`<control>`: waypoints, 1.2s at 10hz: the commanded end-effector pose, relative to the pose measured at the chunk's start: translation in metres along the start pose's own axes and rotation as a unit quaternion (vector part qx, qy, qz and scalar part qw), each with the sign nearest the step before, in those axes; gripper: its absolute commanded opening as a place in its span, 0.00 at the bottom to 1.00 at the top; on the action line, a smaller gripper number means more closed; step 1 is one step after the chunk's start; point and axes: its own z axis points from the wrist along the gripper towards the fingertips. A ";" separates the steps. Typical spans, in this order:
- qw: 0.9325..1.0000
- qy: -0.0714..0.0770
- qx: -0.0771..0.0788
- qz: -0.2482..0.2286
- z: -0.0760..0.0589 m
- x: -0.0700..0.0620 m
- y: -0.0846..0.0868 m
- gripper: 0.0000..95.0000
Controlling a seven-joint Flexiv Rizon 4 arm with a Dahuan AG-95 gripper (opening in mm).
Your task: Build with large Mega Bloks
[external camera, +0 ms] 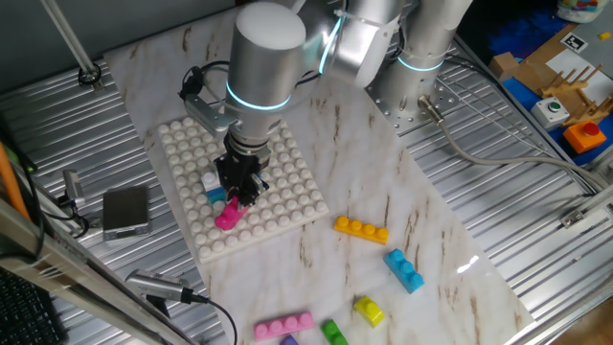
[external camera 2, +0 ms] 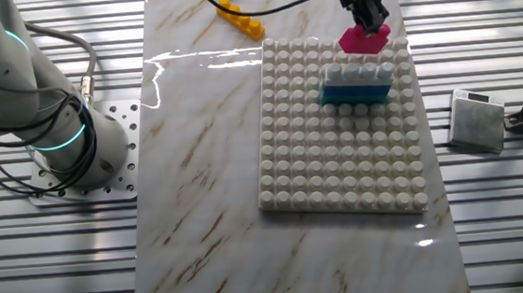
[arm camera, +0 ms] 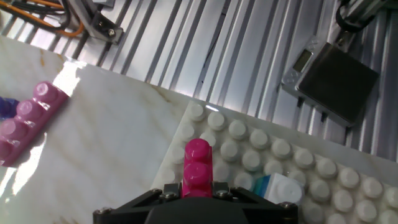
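1. Magenta plastic: the magenta brick [external camera: 228, 218] is pinched between the fingers of the gripper [external camera: 241, 195], just left of centre in one fixed view, and it sticks out beyond the fingertips toward the lower left.
2. In the hand view the same magenta brick [arm camera: 198, 168] sits at bottom centre, studs up, clamped on both sides by the black fingers [arm camera: 163, 194], with the gripper [arm camera: 198, 191] closed firmly on it.
3. The brick hangs over the white studded baseplate [external camera: 287, 206], which lies on the marble-patterned board [external camera: 383, 182]; the brick does not touch the studs.
4. In the other fixed view the magenta brick [external camera 2: 364, 38] appears at upper right, over the baseplate's [external camera 2: 337, 150] far edge, below the gripper [external camera 2: 364, 15].
5. Just beside it on the baseplate stands a small stack: a white brick [external camera 2: 358, 71] on top of a blue brick [external camera 2: 356, 92].
6. Loose bricks lie off the plate in one fixed view: an orange brick [external camera: 361, 230] right of the plate, a light blue brick [external camera: 403, 269] further down, a yellow brick [external camera: 368, 309], a green brick [external camera: 333, 333] and a pale pink brick [external camera: 283, 327] along the bottom edge.
7. A small grey box [external camera: 125, 211] rests on the ribbed metal table [external camera: 536, 220], at the left of the frame.
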 end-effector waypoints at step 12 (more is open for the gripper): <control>1.000 -0.011 -0.007 0.004 0.015 -0.001 -0.002 0.20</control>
